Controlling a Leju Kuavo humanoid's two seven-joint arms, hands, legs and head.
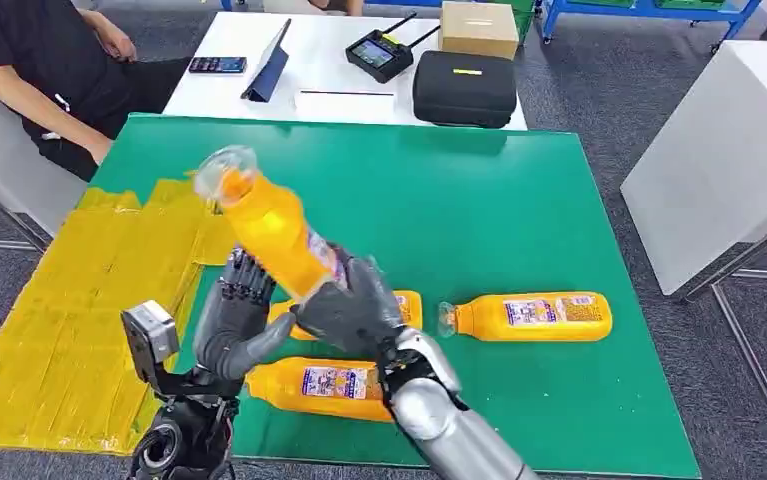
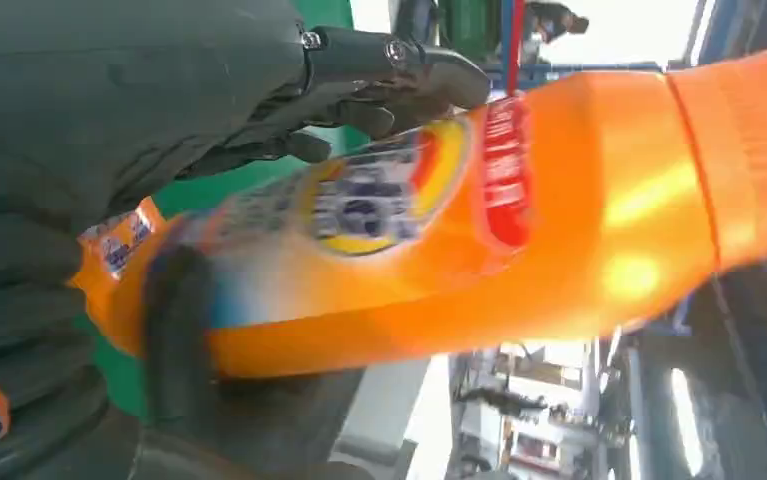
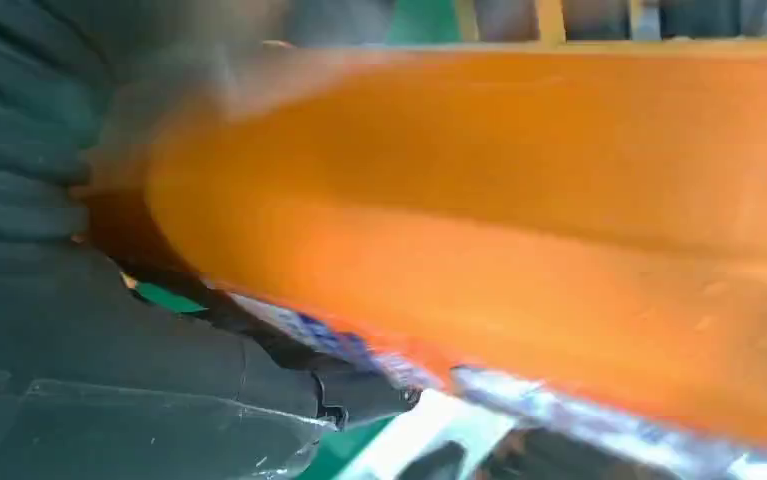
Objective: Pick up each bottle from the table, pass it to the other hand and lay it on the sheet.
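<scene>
An orange juice bottle (image 1: 274,232) is held tilted above the green table (image 1: 479,200), its clear cap toward the far left. My right hand (image 1: 352,305) grips its lower end. My left hand (image 1: 234,320) closes on it from the left side; in the left wrist view the left hand (image 2: 109,120) has fingers over the bottle (image 2: 559,220) and a thumb under it. The right wrist view is blurred, with the right hand (image 3: 109,350) around the bottle (image 3: 509,200). The yellow sheet (image 1: 69,310) covers the table's left part.
Three more orange bottles lie on the table: one at the right (image 1: 529,317), one near the front edge (image 1: 324,388), one partly hidden behind my hands (image 1: 406,305). A person (image 1: 49,70) sits at the far left. A white table (image 1: 329,100) behind carries a black case (image 1: 464,88).
</scene>
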